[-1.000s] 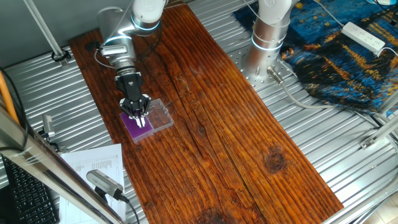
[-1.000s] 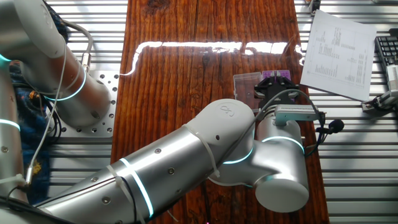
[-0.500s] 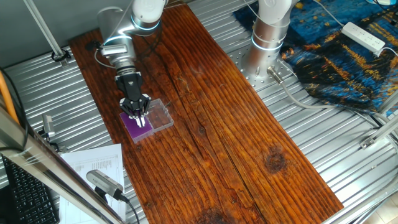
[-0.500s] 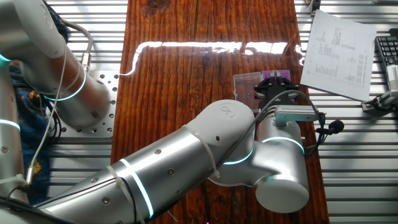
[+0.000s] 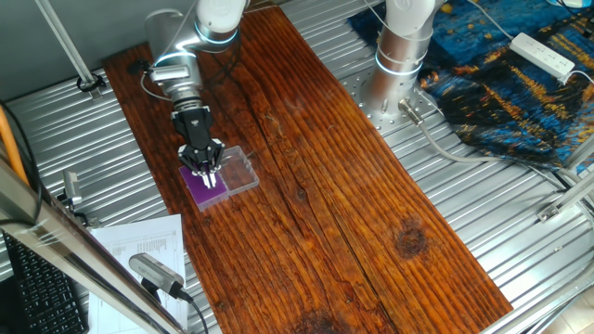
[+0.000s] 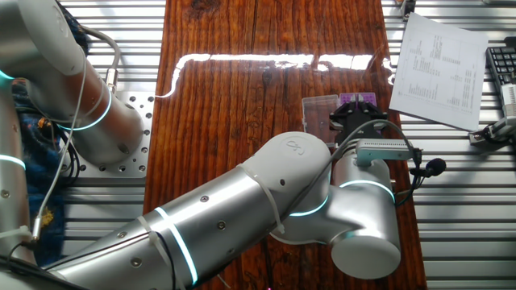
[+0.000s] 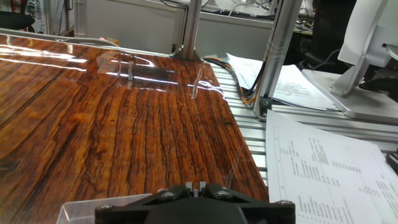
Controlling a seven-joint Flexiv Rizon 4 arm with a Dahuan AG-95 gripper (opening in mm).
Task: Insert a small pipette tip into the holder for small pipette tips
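Note:
The purple holder (image 5: 199,193) lies flat at the left side of the wooden board, joined to a clear plastic box (image 5: 240,168). My gripper (image 5: 211,179) reaches down at a slant over the holder, its narrow fingers almost together. A pale sliver at the fingertips looks like the small pipette tip (image 5: 213,183), just above or touching the purple surface. In the other fixed view the arm hides most of the holder (image 6: 359,97); the gripper (image 6: 355,113) stands over it. In the hand view the gripper (image 7: 194,186) shows two fingers close together with purple in the gap.
A printed sheet (image 5: 139,243) lies on the metal table left of the board, also in the hand view (image 7: 323,171). A keyboard (image 6: 501,68) lies beyond it. The robot's base (image 5: 399,56) stands at the board's far side. Metal posts (image 7: 280,50) rise by the board's edge.
The gripper has stayed almost in place over the purple holder. The fingers have stayed equally close together.

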